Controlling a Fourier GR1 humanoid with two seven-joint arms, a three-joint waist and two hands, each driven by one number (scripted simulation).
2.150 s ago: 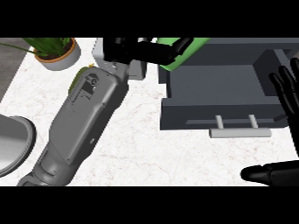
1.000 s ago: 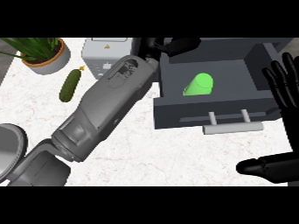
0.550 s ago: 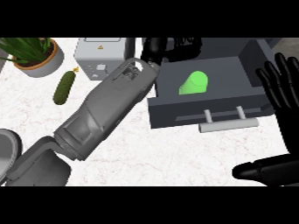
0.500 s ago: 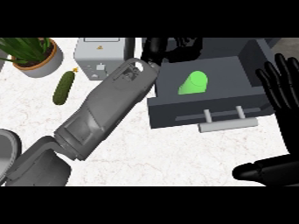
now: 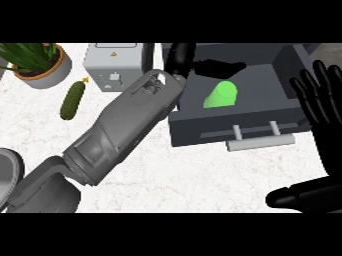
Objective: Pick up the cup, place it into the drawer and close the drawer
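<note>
Left hand: the black left hand [image 5: 203,64] reaches over the back of the open drawer, its fingers stretched out straight above the cup and holding nothing.
Cup: the bright green cup [image 5: 221,95] lies on its side inside the drawer, just below the left hand's fingers and apart from them.
Drawer: the dark grey drawer [image 5: 285,102] stands pulled out, its pale handle [image 5: 259,141] on the near side, between the two hands.
Right hand: the right hand [image 5: 329,130] rests open, fingers up, just right of the drawer.
Left of the forearm: a cucumber [image 5: 73,100], a potted plant [image 5: 35,62] and a small grey box [image 5: 115,66].
</note>
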